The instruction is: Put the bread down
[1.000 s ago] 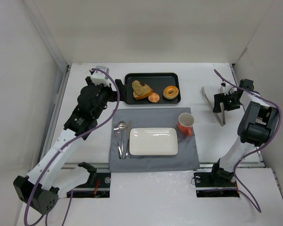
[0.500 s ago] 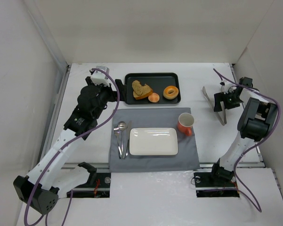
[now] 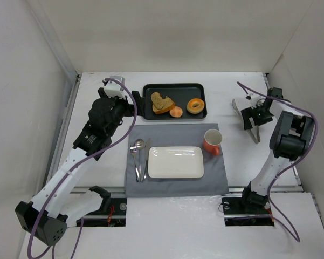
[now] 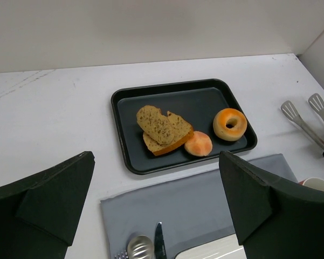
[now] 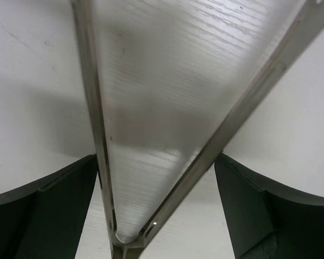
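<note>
Sitting on the black tray [image 4: 205,105] against the toast [image 4: 162,129], the bread [image 4: 198,144] looks light and soft, best pinched gently across its sides, while the left tool [image 4: 159,199] gapes empty and the right tool [image 5: 159,208] spreads astride the tongs [image 5: 242,105].

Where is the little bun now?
In the top view, the bun sits in the black tray, at its near edge, between the toast and the donut.

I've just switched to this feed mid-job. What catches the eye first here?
The black tray at the far side of the table stands out first. It holds toast, a glazed donut and the small orange bun. On the right, the right gripper straddles steel tongs, jaws open. Nearer, an empty white plate lies on a grey mat.
</note>
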Action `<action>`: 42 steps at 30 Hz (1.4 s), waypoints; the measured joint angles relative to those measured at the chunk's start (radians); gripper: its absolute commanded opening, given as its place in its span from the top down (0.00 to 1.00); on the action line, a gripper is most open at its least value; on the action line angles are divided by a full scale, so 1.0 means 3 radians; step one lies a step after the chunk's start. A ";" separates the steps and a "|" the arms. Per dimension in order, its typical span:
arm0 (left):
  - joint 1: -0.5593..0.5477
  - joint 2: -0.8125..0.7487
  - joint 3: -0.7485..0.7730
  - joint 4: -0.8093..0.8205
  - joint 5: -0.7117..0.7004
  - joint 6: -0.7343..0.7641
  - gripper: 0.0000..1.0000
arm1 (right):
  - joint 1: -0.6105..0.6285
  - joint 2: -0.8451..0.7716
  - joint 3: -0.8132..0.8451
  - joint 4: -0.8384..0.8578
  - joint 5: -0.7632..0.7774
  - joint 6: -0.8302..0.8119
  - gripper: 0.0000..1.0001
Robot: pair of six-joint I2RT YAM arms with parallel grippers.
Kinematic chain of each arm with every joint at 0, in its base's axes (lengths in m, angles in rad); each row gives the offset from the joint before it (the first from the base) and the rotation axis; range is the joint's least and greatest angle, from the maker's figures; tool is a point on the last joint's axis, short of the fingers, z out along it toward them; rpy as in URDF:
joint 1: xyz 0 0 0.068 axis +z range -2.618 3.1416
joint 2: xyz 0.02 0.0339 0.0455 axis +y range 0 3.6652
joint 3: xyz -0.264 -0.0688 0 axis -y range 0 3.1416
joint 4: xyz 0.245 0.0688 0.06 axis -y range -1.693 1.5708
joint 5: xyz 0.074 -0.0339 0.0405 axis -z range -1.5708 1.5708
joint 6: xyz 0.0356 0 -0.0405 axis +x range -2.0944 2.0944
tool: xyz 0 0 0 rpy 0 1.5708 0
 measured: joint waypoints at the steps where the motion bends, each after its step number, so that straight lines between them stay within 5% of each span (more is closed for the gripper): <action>1: 0.0000 0.0000 0.0000 -0.0001 -0.0003 0.0000 0.00 | 0.0034 0.0001 0.0000 0.0000 0.0028 -0.0011 0.06; 17: 0.0000 0.0000 0.0000 -0.0001 -0.0037 0.0001 0.00 | 0.0164 0.0081 0.0126 -0.0037 0.0181 -0.0037 0.11; 27: 0.0000 0.0000 0.0000 -0.0001 -0.0046 0.0000 0.00 | 0.0164 0.0160 0.0245 -0.0148 0.0206 -0.0036 0.46; 36: 0.0000 0.0000 0.0000 0.0000 -0.0067 0.0000 0.00 | 0.0158 0.0092 0.0201 -0.0144 0.0103 -0.0014 0.46; 42: 0.0000 0.0000 0.0000 -0.0001 -0.0072 0.0000 0.00 | 0.0156 -0.0504 0.0135 -0.0201 -0.0202 0.0112 0.47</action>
